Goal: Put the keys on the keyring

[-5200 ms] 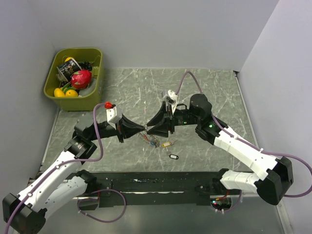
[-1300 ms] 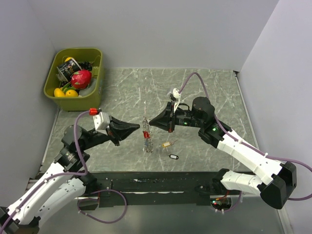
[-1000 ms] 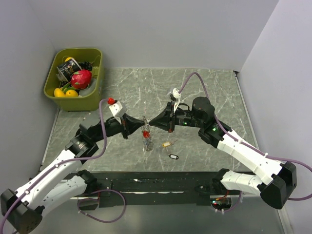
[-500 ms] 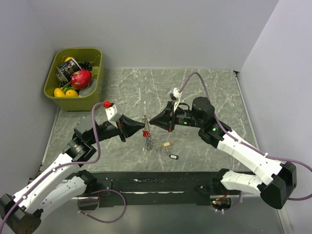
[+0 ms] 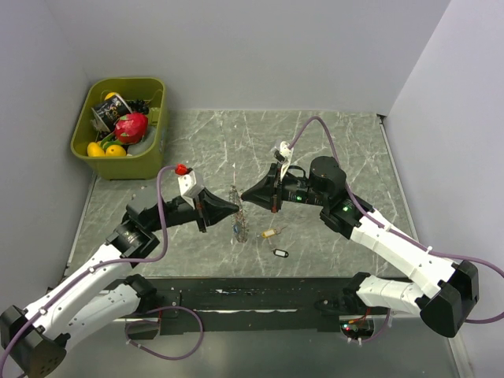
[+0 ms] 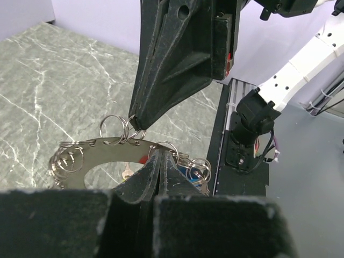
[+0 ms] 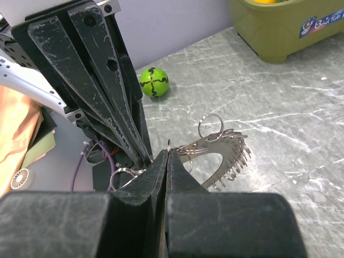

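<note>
**Ring held between both arms, no key in hand yet**

Both of your arms meet over the middle of the table (image 5: 331,150), a little toward its near edge. The left end effector (image 5: 234,209) has its fingers pressed together on the rim of the keyring (image 6: 107,152). The right end effector (image 5: 244,198) is likewise pinched shut on the opposite rim, among the small loops strung there. The keyring appears to hang between the two tips, off the table surface.

Neither end effector carries a loose key. The tan key (image 5: 269,233) lies on the table just right of the hanging ring. The dark and whitish key (image 5: 279,253) lies a little nearer the near edge. You can pick out the red-headed key on the ring. A reddish glint on the ring in the left wrist view is that key's head.

You seem to be at the ring-holding step, with the threading already begun. The next move likely calls for one arm to keep the ring steady while the other lets go and fetches the tan key. Watch for the ring swinging or twisting once it hangs from a single pinch.
</note>
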`<state>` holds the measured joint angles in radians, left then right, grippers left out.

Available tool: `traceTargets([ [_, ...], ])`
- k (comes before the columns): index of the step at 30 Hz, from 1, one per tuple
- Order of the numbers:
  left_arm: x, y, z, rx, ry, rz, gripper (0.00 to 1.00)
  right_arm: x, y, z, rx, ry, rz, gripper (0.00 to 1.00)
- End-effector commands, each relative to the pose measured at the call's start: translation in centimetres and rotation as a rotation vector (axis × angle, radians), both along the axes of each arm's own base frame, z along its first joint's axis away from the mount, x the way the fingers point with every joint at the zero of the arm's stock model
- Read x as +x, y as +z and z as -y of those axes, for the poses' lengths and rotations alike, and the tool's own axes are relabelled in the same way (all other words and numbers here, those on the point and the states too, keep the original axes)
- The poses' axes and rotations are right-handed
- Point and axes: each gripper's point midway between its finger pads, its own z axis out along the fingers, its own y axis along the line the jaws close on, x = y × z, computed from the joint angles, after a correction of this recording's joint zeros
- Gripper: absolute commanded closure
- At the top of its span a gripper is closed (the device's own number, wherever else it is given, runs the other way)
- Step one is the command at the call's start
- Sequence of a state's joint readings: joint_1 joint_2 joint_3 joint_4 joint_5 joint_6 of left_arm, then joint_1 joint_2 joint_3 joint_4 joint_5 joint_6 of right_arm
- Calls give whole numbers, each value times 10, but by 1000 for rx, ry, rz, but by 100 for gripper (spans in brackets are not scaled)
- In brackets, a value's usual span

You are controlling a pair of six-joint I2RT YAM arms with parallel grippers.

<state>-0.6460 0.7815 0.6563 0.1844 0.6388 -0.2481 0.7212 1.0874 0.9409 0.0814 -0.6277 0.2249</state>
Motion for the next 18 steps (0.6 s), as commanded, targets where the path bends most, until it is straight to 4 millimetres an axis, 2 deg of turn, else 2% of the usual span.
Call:
traceTargets([
  [1, -7, 14, 2, -23, -32, 52, 99, 2, 26, 1, 60, -8, 60, 100],
  [2, -6, 17, 1, -30, -21, 60, 97, 1, 26, 2, 59, -8, 65, 100],
  [5, -6, 30, -7, -70, 27, 106, 66, -2, 26, 4, 62, 4, 83, 100],
  [6, -9, 34, -12, -86, 39, 124, 45, -3, 27, 4, 65, 8, 92, 100],
  [7, -9, 37, -14, -101, 49, 129, 40, -8, 27, 5, 69, 24, 102, 100],
  [8, -13, 44, -17, -128, 53, 159, 38, -8, 27, 7, 72, 28, 107, 100],
  [9, -15, 42, -18, -132, 49, 167, 36, -10, 29, 8, 80, 37, 119, 100],
  [11, -23, 49, -19, -160, 20, 204, 36, -18, 31, 9, 91, 76, 129, 100],
  [18, -46, 49, -14, -177, -118, 289, 43, -45, 38, 13, 106, 208, 194, 100],
])
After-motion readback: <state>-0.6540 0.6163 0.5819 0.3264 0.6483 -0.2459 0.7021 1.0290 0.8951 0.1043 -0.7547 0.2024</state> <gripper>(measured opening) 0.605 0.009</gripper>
